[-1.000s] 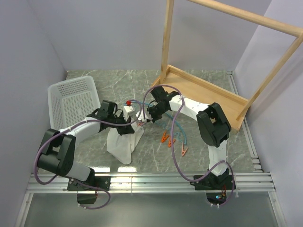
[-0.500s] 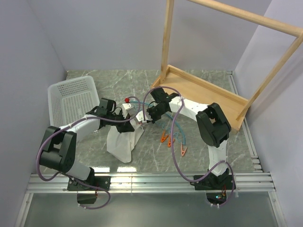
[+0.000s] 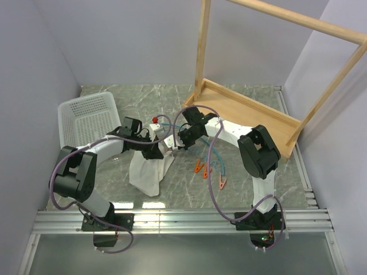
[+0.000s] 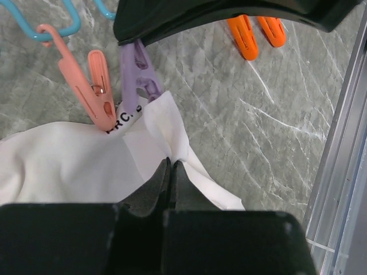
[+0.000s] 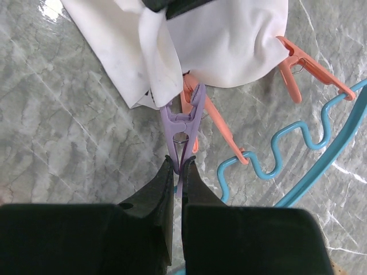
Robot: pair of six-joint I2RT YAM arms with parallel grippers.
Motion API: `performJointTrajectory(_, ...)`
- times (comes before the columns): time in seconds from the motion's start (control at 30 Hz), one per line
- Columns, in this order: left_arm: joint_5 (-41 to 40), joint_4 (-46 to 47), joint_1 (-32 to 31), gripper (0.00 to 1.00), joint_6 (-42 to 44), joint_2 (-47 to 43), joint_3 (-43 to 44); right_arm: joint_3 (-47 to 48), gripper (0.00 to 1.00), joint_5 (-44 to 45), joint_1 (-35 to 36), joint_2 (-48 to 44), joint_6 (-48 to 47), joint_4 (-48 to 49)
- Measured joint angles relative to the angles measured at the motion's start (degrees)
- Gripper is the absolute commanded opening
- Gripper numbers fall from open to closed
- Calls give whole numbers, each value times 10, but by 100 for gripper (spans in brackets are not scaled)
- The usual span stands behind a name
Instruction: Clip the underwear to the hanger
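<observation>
Where left fingers point(image 4: 152, 192) pinch underwear point(image 4: 69, 157), hanger point(image 4: 57, 24) near

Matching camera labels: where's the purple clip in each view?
Top external: cannot be made out; too small or hidden.
Left wrist: purple clip upper left of centre, its tip at the edge of the underwear.
Right wrist: centre of frame, its tail pinched by the right end effector.
Shared landmark: the white underwear, seen in all three views.
</observation>
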Motion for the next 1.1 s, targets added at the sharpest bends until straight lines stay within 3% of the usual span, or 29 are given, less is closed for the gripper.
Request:
performJointTrajectory(0.9, 8, 3, 5, 0, -14, 34, 31, -6, 0, -10, 6, -8, -16, 0)
performJointTrajectory(0.97, 8, 3, 5, 0, -14, 34, 31, -6, 3, -10, 6, -8, -17, -1)
performJointTrajectory(1.0, 8, 3, 5, 1, -15, 34, 31, -6, 12, -10, 6, -8, -18, -2)
performJointTrajectory(1.1, 8, 4, 5, 0, -18, 36, 32, -6, 24, -10, 7, -8, -20, -3)
